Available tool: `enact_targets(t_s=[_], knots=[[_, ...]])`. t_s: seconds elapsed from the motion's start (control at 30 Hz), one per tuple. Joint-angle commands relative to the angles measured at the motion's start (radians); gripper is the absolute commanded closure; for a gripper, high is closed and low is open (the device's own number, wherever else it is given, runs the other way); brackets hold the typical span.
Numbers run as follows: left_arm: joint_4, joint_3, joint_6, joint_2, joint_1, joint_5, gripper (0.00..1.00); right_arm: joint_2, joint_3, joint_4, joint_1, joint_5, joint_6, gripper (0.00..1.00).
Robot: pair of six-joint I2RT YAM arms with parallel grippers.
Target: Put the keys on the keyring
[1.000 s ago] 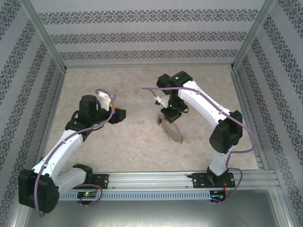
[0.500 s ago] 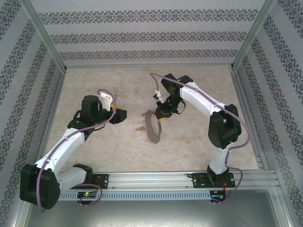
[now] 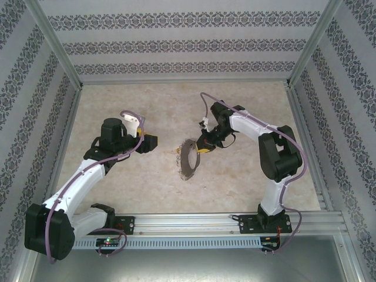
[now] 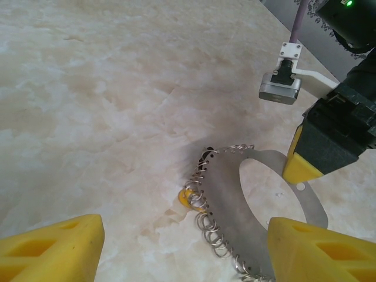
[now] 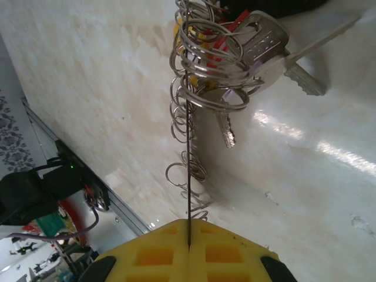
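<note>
Right gripper (image 3: 202, 147) is clamped on the thin edge of the keyring (image 3: 188, 160) at mid-table. The ring is tilted on edge (whether it touches the table is unclear). Small silvery rings (image 5: 188, 106) and a red tag (image 5: 230, 34) hang on it. Left gripper (image 3: 151, 143) is just left of it, fingers apart and empty.

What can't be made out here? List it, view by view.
- Top external: the rings on the keyring too small to count; right gripper covers its gripped edge.
- Left wrist: keyring's near rim runs off the bottom edge.
- Right wrist: dark piece above the silver keys cut by the top edge.
</note>
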Motion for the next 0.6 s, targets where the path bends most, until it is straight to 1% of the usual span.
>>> enact_targets(t_s=[0.0,0.1,0.23,0.27,0.3,0.33,0.47,0.57], knots=[[0.025,-0.007,-0.02,-0.024,0.013,-0.019,0.26,0.014,-0.054,0.061,-0.039,-0.016,0.027,1.0],[0.01,-0.008,-0.014,-0.032,0.013,-0.028,0.26,-0.002,-0.121,0.103,-0.074,-0.04,0.042,1.0],[-0.011,-0.013,0.0,-0.041,0.013,-0.045,0.26,-0.039,-0.221,0.193,-0.114,-0.086,0.088,0.96],[-0.016,-0.014,0.0,-0.043,0.013,-0.048,0.26,-0.048,-0.235,0.204,-0.12,-0.1,0.093,0.97],[-0.018,-0.017,0.0,-0.045,0.014,-0.052,0.26,-0.061,-0.251,0.22,-0.124,-0.113,0.105,1.0],[-0.018,-0.02,0.0,-0.046,0.013,-0.054,0.26,-0.078,-0.262,0.239,-0.128,-0.125,0.119,1.0],[-0.031,-0.019,0.006,-0.049,0.013,-0.075,0.26,-0.158,-0.248,0.317,-0.128,-0.158,0.246,1.0],[-0.039,-0.013,-0.001,-0.055,0.017,-0.113,0.25,-0.199,-0.183,0.385,-0.09,-0.145,0.365,1.0]])
